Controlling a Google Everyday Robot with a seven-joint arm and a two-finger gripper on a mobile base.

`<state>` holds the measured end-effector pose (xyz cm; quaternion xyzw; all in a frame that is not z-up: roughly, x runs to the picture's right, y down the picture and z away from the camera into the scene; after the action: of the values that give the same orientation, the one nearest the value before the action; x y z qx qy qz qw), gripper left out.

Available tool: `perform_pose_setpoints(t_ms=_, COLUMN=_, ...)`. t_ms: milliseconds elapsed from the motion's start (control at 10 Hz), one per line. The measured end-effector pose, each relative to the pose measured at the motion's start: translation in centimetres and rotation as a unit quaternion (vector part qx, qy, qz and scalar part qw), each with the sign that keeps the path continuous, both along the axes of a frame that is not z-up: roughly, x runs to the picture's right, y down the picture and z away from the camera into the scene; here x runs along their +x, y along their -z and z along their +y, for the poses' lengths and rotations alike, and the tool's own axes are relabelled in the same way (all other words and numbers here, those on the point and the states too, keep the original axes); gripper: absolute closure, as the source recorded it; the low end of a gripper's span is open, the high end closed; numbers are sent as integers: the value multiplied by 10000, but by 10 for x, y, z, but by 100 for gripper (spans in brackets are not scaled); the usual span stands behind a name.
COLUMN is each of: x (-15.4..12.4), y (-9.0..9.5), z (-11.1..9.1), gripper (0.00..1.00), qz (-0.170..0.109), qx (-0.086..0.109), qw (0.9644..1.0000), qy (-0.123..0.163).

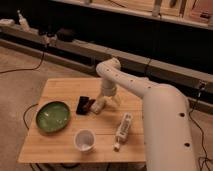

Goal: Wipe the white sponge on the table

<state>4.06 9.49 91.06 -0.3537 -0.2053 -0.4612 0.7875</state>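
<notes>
Contact with the sponge looks like the step in hand, not the wiping stroke itself. The robot's white, tube-shaped arm (131,85) reaches in from the right, bends at an elbow over the far half of the table and drops its wrist straight down. The gripper (101,101) sits low at about the middle of the small, square table with a light bamboo-coloured plank top (60,90).

Directly below and slightly left of the gripper lies the small off-white, soft-looking sponge block (97,107). It rests on the wood, close enough to the tool that the two seem to touch. Whether the gripper has closed on the sponge or only stands over it, I cannot tell, as the wrist hides the meeting point.

A flat black phone (83,105) lies just left of the sponge, touching it or nearly so. Farther left is a round green plate (52,116). A round white cup (84,140) stands upright near the front edge. A long white bottle with a small cap (123,128) lies on its side to the right of the cup, nearer than the gripper.

By my judgement, the next move calls for a secure hold on the sponge, pressed down on the planks, then a sweep across bare wood. The open stretch lies on the far side and to the far left. A stroke leftward would push the phone, and one toward the near right would meet the bottle, so the far direction looks the safest.
</notes>
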Motion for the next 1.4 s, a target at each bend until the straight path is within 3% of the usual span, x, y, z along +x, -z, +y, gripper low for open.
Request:
perform_pose_setpoints(t_ms=100, x=-1, y=-5, z=1, gripper=20, qz=223, qx=0, qw=9996, qy=-177)
perform_pose_setpoints(t_ms=300, x=-12, y=-14, z=-3, gripper=20, qz=371, qx=85, qw=9985, qy=-381)
perform_pose_setpoints(t_ms=700, x=-33, y=-17, z=-15, gripper=20, qz=287, qx=243, qw=9988, qy=-311)
perform_pose_setpoints(t_ms=1100, x=-26, y=-17, z=-16, gripper=20, qz=252, qx=401, qw=9988, qy=-151)
perform_pose_setpoints(t_ms=1400, x=-29, y=-23, z=-18, gripper=20, qz=-172, qx=713, qw=9969, qy=-286)
